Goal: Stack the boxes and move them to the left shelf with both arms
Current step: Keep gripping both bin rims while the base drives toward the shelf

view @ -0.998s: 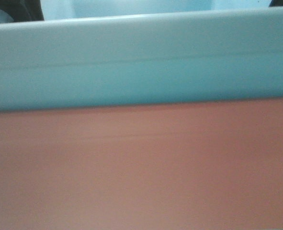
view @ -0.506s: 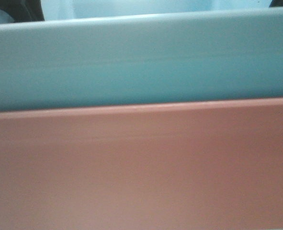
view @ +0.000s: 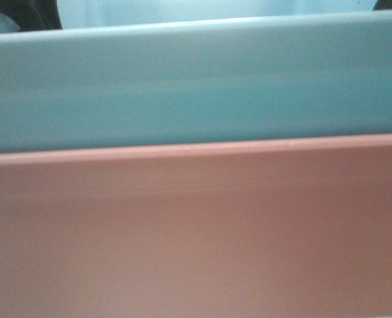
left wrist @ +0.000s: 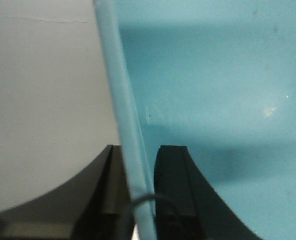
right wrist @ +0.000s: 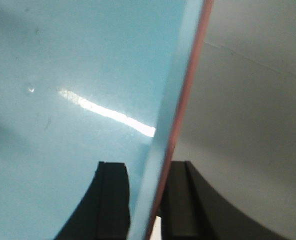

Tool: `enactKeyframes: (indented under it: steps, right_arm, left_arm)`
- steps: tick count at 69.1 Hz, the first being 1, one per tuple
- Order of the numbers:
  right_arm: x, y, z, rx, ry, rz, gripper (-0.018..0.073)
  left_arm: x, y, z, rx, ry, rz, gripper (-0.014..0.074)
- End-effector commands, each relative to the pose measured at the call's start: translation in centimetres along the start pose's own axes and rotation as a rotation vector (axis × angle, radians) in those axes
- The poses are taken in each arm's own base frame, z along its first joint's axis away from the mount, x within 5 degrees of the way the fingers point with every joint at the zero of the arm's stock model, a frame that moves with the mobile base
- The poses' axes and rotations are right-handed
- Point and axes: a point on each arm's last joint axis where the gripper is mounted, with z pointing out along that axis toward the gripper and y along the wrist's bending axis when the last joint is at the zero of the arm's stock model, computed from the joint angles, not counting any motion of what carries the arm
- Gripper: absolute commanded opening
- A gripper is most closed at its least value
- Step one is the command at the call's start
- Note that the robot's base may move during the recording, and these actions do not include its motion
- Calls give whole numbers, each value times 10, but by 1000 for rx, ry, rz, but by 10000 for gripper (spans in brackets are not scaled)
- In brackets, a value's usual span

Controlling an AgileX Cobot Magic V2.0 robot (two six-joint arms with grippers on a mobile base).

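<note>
The light blue box (view: 196,86) sits nested in the salmon-pink box (view: 196,232), and both fill the front view, very close to the camera. My left gripper (left wrist: 139,165) is shut on the blue box's left rim (left wrist: 122,100), one finger outside and one inside. My right gripper (right wrist: 148,180) is shut on the right rim, where the blue wall (right wrist: 170,120) and the pink edge (right wrist: 193,75) lie together between its fingers. The blue box's inside floor (right wrist: 62,100) shows in both wrist views. The left shelf is out of view.
A pale grey-white surface (left wrist: 42,90) lies beyond the stack on the left, and the same kind of surface (right wrist: 253,115) on the right. Dark shapes (view: 23,13) show at the top left corner of the front view.
In the front view the pink box's rim line has sharpened and sits at about the same height in the frame as a second ago. The stack still fills the view.
</note>
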Motion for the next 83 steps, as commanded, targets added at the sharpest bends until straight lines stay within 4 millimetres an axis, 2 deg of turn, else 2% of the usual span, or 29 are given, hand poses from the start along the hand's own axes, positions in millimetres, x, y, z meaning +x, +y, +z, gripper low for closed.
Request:
enactKeyframes:
  steps: [1, 83]
  right_arm:
    - [-10, -2, -16, 30, -106, -76, 36]
    - [-10, -2, -16, 30, -106, -76, 36]
  left_arm:
    - [-9, 2, -21, 6, -110, 59, -3]
    - [-9, 2, -21, 6, -110, 59, -3]
